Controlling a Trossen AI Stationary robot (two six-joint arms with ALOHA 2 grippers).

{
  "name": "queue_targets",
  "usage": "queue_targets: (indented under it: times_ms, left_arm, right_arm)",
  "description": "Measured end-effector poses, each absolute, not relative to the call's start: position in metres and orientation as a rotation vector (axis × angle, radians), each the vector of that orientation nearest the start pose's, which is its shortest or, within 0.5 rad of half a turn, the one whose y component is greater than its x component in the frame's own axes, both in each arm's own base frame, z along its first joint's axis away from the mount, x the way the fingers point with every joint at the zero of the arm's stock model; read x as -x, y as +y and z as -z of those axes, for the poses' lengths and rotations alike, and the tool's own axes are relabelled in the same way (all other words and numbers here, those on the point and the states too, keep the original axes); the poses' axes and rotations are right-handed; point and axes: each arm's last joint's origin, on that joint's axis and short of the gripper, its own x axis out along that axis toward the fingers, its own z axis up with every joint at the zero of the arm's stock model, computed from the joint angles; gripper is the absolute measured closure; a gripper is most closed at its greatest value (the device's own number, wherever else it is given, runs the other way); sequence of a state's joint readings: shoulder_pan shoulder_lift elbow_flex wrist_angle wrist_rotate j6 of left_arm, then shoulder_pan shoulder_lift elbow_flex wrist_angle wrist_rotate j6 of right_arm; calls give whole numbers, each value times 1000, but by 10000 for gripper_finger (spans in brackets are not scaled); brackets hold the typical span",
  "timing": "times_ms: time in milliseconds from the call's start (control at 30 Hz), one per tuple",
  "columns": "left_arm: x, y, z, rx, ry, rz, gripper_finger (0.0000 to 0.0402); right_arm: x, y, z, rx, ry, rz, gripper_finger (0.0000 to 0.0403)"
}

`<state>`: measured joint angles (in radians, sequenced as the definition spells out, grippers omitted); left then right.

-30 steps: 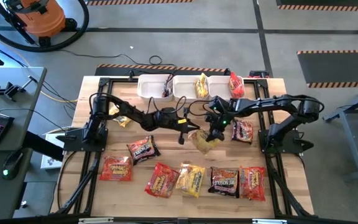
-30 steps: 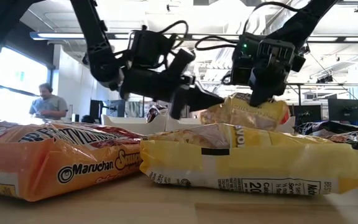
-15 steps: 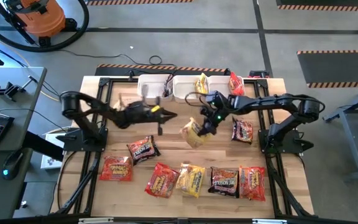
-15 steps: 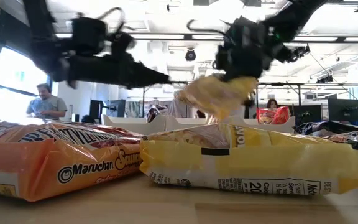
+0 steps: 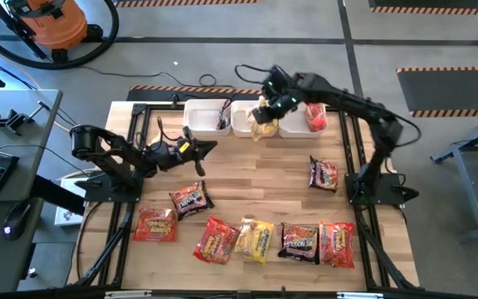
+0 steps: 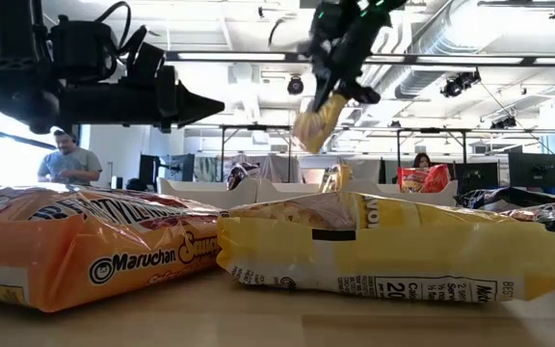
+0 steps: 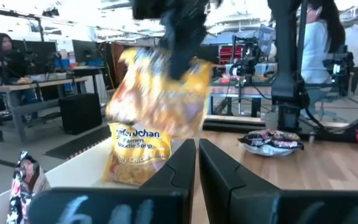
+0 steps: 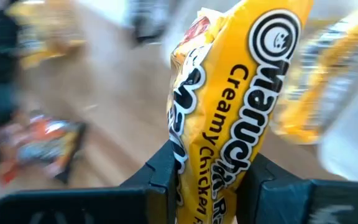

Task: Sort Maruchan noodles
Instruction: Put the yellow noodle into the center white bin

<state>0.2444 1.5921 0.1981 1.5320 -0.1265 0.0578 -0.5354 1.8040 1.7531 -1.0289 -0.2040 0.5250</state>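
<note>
Left hand (image 5: 208,146), left of frame centre above the bench (image 5: 256,178): fingers together, empty, idle. Right hand (image 5: 265,110), upper centre: clamped on yellow Maruchan packet (image 5: 260,113), carried over the middle white bin (image 5: 244,122). Packet hung from its top edge, long axis near vertical, lower end toward the bin. Handling note: should be released only once centred over the middle bin and lowered close, lest it catch the rim.
</note>
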Motion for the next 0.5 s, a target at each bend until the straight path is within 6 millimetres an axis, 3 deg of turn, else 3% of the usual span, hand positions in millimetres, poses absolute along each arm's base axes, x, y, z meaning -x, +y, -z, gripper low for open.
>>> queue_targets:
  times_ms: [300, 400, 500]
  left_arm:
    - [-217, 57, -151, -42, -136, -368, 387]
    - [-217, 57, -151, -43, -136, -368, 387]
    - [-217, 57, -151, -43, -136, -367, 387]
  right_arm:
    - [-359, -247, -302, -961, 1096, 789, 326]
    - [-366, -260, -299, -988, 1097, 823, 326]
    - [-366, -266, -283, -1041, 1109, 838, 326]
